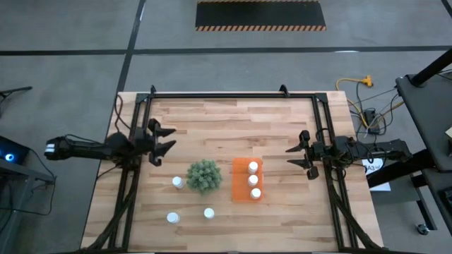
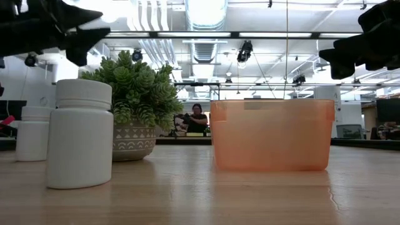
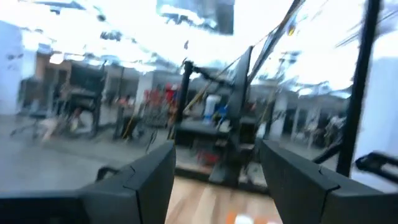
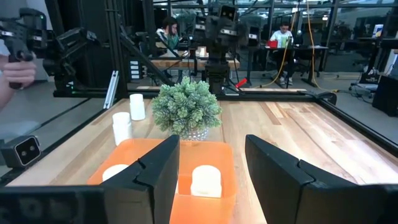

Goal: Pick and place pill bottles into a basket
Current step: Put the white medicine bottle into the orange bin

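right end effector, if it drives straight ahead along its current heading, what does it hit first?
Likely the basket: the right end effector points across the table at it, open, with bottles inside and the plant just beyond. It seems raised, though, so it might pass over the rim; depth is unclear.

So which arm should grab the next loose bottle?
Probably the left. Its open pincer hovers on the plant's side, where three bottles stand; the nearest sits just below it. The right pincer waits beyond the basket.

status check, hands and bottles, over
Left hand open, empty, raised at left. Right hand open, empty, right of basket. Three bottles in basket, three out on table near plant. Plant between loose bottles and basket.
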You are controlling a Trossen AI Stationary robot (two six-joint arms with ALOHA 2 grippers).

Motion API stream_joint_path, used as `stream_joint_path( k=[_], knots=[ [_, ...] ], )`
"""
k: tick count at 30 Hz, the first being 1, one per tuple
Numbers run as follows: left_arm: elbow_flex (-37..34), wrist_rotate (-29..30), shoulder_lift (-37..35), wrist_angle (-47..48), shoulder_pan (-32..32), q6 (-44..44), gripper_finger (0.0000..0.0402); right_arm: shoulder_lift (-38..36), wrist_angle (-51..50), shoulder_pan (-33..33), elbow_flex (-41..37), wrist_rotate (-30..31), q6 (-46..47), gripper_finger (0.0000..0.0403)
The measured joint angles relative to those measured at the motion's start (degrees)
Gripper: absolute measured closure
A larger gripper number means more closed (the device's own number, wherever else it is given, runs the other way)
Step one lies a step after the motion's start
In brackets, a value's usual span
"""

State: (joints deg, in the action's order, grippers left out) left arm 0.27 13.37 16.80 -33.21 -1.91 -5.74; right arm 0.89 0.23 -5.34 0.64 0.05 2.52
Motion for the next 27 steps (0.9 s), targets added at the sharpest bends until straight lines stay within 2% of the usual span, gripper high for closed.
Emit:
stream_joint_path(
  k=[3,9,13,17,27],
  knots=[
    [0.00,-5.18,1.65,-4.78,0.00,-1.20,0.0184,0.00,0.00,0.00,0.00,0.01,-0.11,0.0232],
    [-0.02,-14.32,6.56,-20.40,0.00,-1.20,0.0184,0.00,0.00,0.00,0.00,0.00,-0.02,0.0229],
    [0.09,-16.59,9.78,-28.75,0.00,-1.13,0.0184,0.01,0.00,0.00,0.00,0.01,-0.10,0.0231],
    [2.26,-17.99,12.20,-28.41,0.00,-1.45,0.0184,0.02,0.00,0.00,0.00,0.02,-0.09,0.0231],
    [12.56,-29.55,22.47,-26.43,0.00,2.09,0.0184,0.02,0.00,0.00,0.00,0.02,-0.11,0.0232]
  ],
)
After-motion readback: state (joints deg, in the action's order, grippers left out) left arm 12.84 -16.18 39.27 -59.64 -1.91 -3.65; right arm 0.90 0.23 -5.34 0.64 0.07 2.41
